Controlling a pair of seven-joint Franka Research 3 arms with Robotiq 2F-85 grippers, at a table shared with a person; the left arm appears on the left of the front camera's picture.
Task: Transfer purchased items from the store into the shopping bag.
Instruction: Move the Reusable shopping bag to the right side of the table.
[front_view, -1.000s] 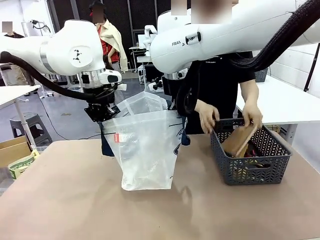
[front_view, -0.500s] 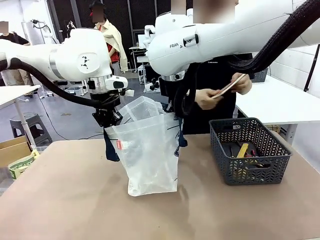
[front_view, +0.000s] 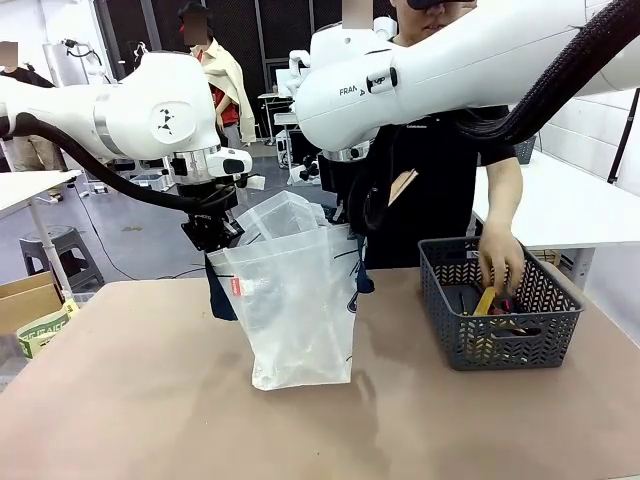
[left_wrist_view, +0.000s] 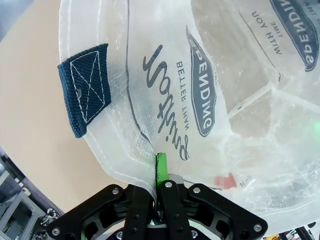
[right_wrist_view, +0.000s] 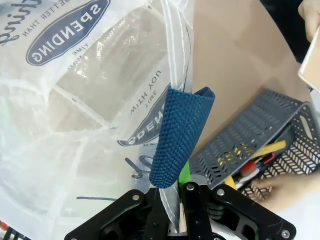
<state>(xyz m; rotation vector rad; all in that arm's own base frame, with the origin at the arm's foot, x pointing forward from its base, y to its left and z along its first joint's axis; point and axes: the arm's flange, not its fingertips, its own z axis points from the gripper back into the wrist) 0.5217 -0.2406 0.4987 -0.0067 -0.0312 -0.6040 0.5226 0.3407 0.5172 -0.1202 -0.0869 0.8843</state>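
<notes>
The shopping bag (front_view: 295, 300) hangs open above the table, translucent white with navy print. My left gripper (front_view: 212, 235) is shut on its left rim, and my right gripper (front_view: 352, 212) is shut on the right rim behind the bag. In the left wrist view the left gripper (left_wrist_view: 159, 172) pinches the plastic beside a navy handle (left_wrist_view: 85, 90). The right gripper (right_wrist_view: 180, 189) clamps the rim under the other handle (right_wrist_view: 180, 135). The person holds a flat tan item (front_view: 403, 186) at chest height. Their other hand (front_view: 498, 262) reaches into the basket among the purchased items (front_view: 487, 300).
A dark grey lattice basket (front_view: 500, 345) stands at the table's right and also appears in the right wrist view (right_wrist_view: 235, 135), with yellow and red pieces inside. Bare brown tabletop (front_view: 150, 400) lies in front of the bag. A cardboard box (front_view: 30, 305) sits off the left edge.
The person lifted the flat tan item out of the basket to chest height, then lowered the other hand back into the basket. Both grippers kept hold of the bag, which shifted slightly.
</notes>
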